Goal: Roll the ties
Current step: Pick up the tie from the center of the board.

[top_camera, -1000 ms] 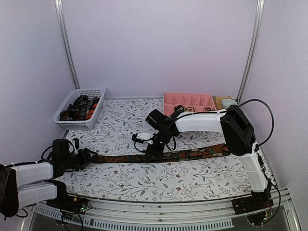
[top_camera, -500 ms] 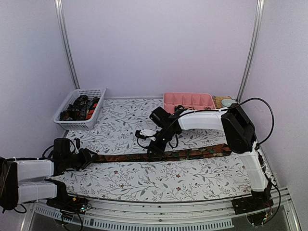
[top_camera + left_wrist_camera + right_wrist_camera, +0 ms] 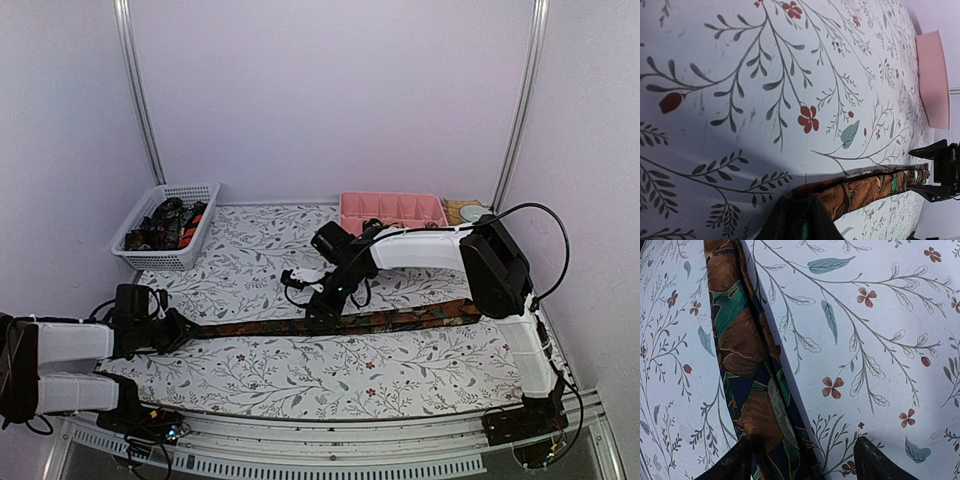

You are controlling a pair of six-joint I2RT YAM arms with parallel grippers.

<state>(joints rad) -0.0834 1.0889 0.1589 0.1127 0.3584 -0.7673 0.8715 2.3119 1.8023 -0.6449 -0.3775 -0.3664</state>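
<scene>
Brown-and-green patterned fabric, the tie (image 3: 340, 324) lies stretched at full length across the worktop (image 3: 300, 380), with no coil begun. The left gripper (image 3: 182, 328) pinches its left end, while the right gripper (image 3: 318, 312) hangs released, fingers straddling the tie's middle. I judge the rolling is wholly ahead, and more ties (image 3: 165, 225) wait in the basket (image 3: 160, 260).

I see plain lilac walls (image 3: 330, 100) on three sides, with metal rails (image 3: 140, 100) rising in the back corners, well beyond the right pincer (image 3: 316, 312). Under it, the evenly lit tabletop (image 3: 300, 375) carries a white cloth (image 3: 250, 250) printed with grey vines and red flowers.
</scene>
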